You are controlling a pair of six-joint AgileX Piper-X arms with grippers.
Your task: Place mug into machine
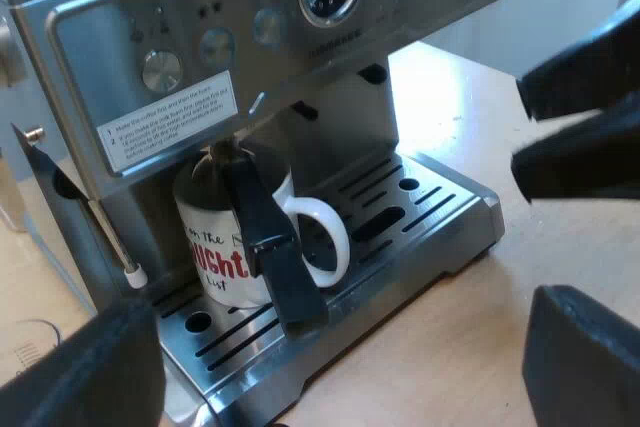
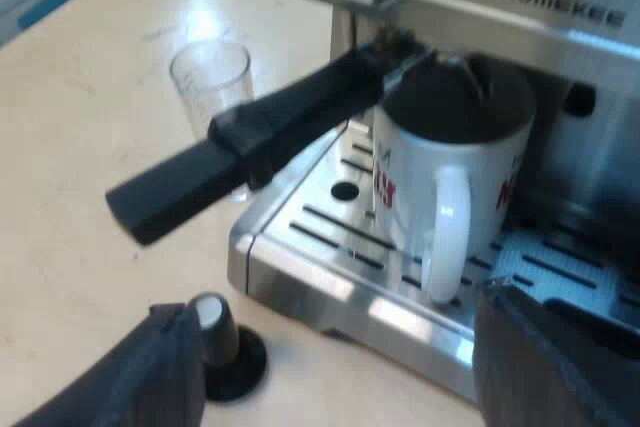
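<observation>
A white mug [image 1: 225, 247] with red lettering stands upright on the machine's drip tray [image 1: 420, 217], under the brew head of the espresso machine [image 1: 200, 37]. The holder's dark handle [image 1: 270, 242] is locked into the machine's front and juts out across the mug. My left gripper [image 1: 345, 347] hangs open before the tray, holding nothing. My right gripper [image 2: 335, 347] is also open and empty, a short way off the mug [image 2: 450, 167] on its handle side, with the holder's handle [image 2: 250, 142] reaching out above the tray's corner. The right gripper [image 1: 565, 122] also hovers beside the tray.
A measuring glass [image 2: 212, 82] stands on the wooden table next to the drip tray [image 2: 320, 277]. A tamper with a black base [image 2: 225, 342] sits on the table by the tray's corner, close to one right finger. The steam wand [image 1: 110, 237] hangs beside the mug.
</observation>
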